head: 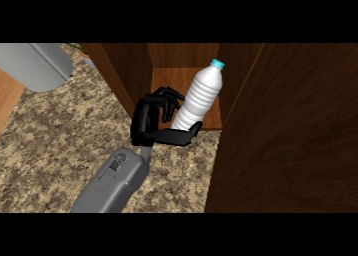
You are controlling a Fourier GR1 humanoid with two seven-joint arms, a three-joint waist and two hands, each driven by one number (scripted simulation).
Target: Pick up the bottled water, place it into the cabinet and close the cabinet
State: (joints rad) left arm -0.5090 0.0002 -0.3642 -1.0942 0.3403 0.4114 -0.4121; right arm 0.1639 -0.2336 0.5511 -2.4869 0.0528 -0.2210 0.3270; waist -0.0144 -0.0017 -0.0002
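The bottled water (200, 92) is white with a light blue cap and leans slightly to the right. It stands at the mouth of the open wooden cabinet (167, 75), over the cabinet's floor. My left hand (149, 122) is shut on the bottle's lower part, with the fingers (167, 97) curled behind it and the thumb (188, 133) in front of its base. The grey forearm (112, 182) comes in from the lower edge. The cabinet's door (293, 130) hangs open at the right. My right hand shows nowhere.
A speckled stone counter (56, 135) spreads to the left of the cabinet. A grey rounded object (34, 65) lies at the upper left. The cabinet's left wall (126, 75) stands close beside my fingers. The open door fills the right side.
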